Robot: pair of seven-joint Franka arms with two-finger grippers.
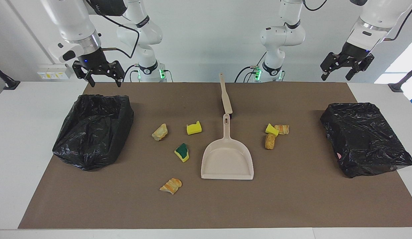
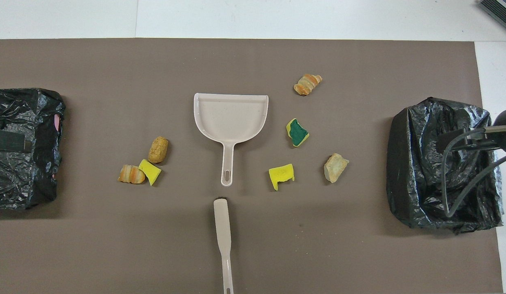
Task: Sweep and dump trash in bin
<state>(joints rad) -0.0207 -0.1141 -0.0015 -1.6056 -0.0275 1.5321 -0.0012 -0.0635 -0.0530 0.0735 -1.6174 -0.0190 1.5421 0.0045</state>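
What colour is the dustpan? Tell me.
The dustpan is pale beige; clearest in the overhead view.

Both tools (image 1: pixel 347 66) (image 1: pixel 99 73) raised, fingers apart.

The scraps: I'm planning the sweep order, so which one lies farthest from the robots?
The orange-striped chunk, alone on the mat past the dustpan's open edge, toward the right arm's end. Every other scrap lies beside the pan or its handle.
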